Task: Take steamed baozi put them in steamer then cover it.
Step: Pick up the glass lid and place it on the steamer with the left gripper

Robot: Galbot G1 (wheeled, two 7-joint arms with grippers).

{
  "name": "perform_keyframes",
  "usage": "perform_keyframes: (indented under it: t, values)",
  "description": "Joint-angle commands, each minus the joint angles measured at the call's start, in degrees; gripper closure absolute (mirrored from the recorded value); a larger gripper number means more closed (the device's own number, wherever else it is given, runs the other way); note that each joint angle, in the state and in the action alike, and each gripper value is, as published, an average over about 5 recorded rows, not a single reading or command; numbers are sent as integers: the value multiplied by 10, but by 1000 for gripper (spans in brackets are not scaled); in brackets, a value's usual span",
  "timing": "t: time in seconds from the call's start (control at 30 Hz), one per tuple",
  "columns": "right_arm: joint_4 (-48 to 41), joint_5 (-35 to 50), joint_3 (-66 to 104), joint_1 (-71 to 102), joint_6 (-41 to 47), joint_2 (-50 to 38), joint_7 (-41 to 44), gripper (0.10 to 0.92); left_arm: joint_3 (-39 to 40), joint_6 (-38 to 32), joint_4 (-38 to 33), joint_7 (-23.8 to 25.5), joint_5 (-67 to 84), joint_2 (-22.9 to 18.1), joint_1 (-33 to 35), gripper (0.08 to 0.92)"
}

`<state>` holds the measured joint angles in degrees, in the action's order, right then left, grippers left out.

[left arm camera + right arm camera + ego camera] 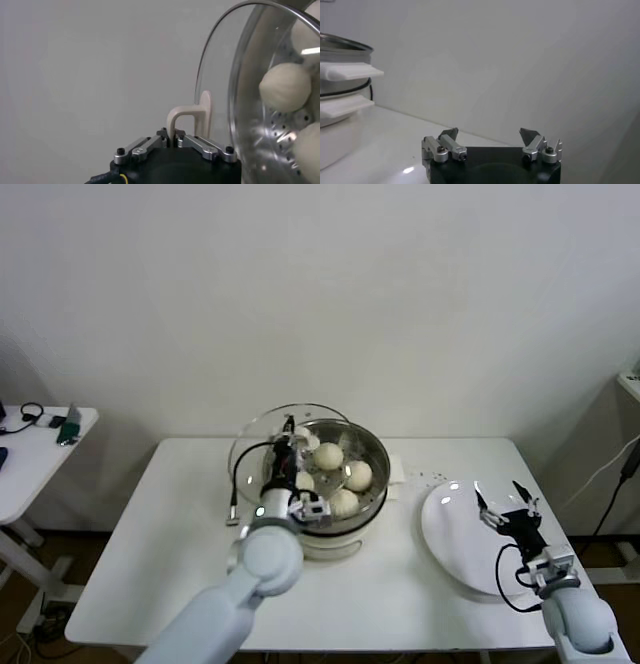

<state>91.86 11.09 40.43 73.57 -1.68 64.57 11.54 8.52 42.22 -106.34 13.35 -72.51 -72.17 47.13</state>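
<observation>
Head view, item by item.

Steamer (365, 519): steel pot on white base, centre of table (140, 564). Holds four baozi (328, 456) on the perforated tray.

Lid (255, 446): clear glass, metal rim, tilted over the steamer's far-left edge, not yet seated; its far side stands high, off the pot's rim.

Left gripper (288, 439): over the steamer's left side, clamped shut on the lid's white bar handle (192, 116); the left wrist view shows the jaws pinching the handle's post, glass (220, 85) just beyond, baozi visible through it.

Right gripper (507, 511): idle over the white plate (450, 544) at the right, jaws spread wide, holding nothing.

Stage, as judged: loading done; covering in progress.

Risks, as judged: narrow pinch on one post lets the heavy glass swing or slip; a tilted descent may catch the rim, leave the lid cocked, or press a bun; an off-centre release could send the lid sliding onto the table.
</observation>
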Motion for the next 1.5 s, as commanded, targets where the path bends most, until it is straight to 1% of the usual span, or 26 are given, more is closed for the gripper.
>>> perform_keyframes:
  t: [0.03, 0.27, 0.87, 1.27, 1.5]
  values:
    - [-1, 0, 24, 8, -5, 0, 2, 203, 25, 28, 84, 19, -63, -105, -17, 850]
    - [-3, 1, 33, 10, -8, 0, 4, 203, 26, 28, 101, 14, -73, -123, -14, 850]
    - [-13, 1, 40, 8, -15, 6, 9, 203, 34, 28, 115, 8, -90, -123, -11, 850]
    - [-18, 1, 38, 4, -20, 13, 13, 203, 36, 19, 121, 11, -108, -109, -12, 850]
    - [-19, 1, 40, 5, -21, 15, 15, 203, 38, 19, 125, 12, -104, -109, -10, 850]
